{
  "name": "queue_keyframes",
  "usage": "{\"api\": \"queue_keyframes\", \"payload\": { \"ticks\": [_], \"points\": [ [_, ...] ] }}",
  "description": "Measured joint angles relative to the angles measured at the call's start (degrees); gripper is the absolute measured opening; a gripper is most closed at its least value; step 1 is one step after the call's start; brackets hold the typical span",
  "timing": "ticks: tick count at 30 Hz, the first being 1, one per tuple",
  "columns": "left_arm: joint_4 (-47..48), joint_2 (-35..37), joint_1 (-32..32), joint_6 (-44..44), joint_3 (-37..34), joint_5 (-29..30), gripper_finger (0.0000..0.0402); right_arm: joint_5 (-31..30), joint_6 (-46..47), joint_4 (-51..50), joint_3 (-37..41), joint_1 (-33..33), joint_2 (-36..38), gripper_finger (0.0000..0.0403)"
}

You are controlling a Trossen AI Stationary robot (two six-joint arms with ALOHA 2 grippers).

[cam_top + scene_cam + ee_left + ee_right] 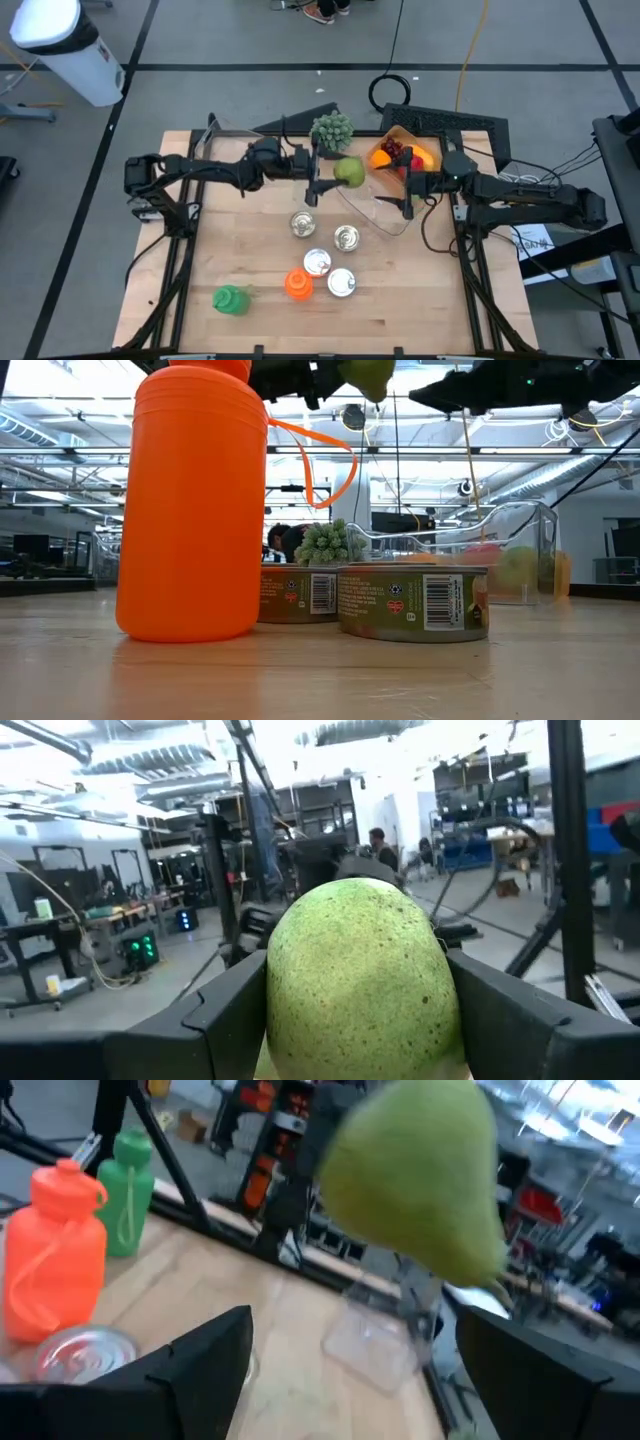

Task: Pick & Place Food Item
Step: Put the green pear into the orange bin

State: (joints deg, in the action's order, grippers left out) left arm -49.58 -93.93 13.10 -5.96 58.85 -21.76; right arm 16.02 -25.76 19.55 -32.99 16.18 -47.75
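Pear [362,982], green, speckled, rounded

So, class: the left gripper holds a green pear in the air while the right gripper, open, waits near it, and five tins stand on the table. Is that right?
Not quite: four tins stand on the table, as the high view shows. The left gripper does hold the green pear aloft, and the right gripper waits open nearby.
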Motion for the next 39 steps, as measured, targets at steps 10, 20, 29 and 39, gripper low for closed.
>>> {"api": "queue_keyframes", "payload": {
  "ticks": [10,20,29,39],
  "points": [
    [0.2,0.0,0.7,1.6,0.0,-0.5,0.0267,-19.2,-21.9,16.6,0.0,-6.9,-10.6,0.0353],
    [0.3,0.1,0.8,1.9,0.1,-0.3,0.0267,-21.0,-30.9,39.5,0.0,-10.8,-20.5,0.0354],
    [1.5,0.2,-0.6,2.0,0.1,0.2,0.0270,-15.9,-29.7,44.9,-1.2,-11.1,-24.4,0.0354],
    [2.3,0.0,-3.2,5.8,0.1,4.5,0.0380,-15.9,-23.8,42.6,-2.1,-11.1,-24.9,0.0287]
  ]
}}
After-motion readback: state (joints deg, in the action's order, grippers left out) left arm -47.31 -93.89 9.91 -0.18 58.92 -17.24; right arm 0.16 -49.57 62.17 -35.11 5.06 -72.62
